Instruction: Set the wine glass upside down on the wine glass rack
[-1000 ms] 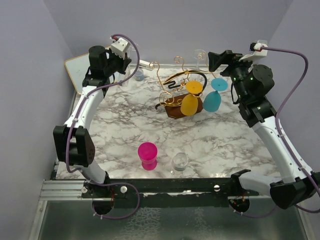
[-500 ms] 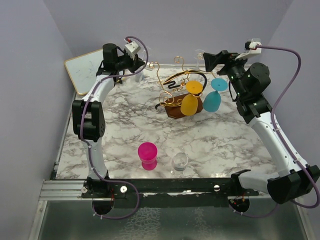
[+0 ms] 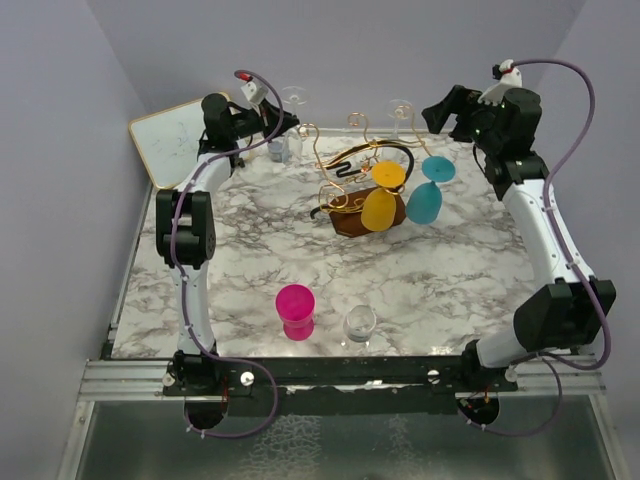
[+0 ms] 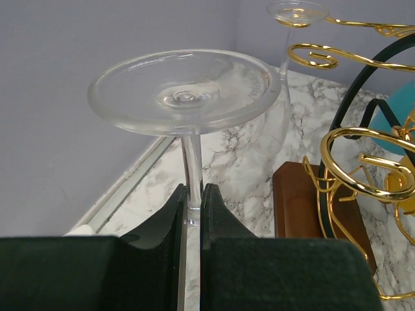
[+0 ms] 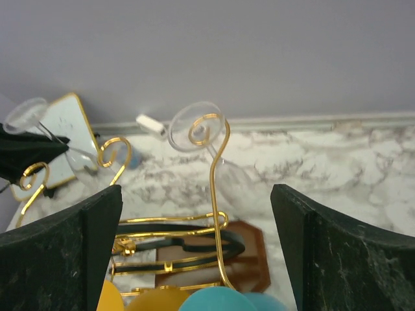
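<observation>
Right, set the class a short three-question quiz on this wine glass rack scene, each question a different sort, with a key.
1. True or false: the left fingers are shut on the stem of a clear wine glass held foot-up.
2. Which two hang upside down on the rack? A) yellow glass and teal glass; B) pink cup and yellow glass; C) pink cup and teal glass.
3. Fill in: the right fingers stand ____ and hold nothing.
Key: 1 true; 2 A; 3 open.
</observation>
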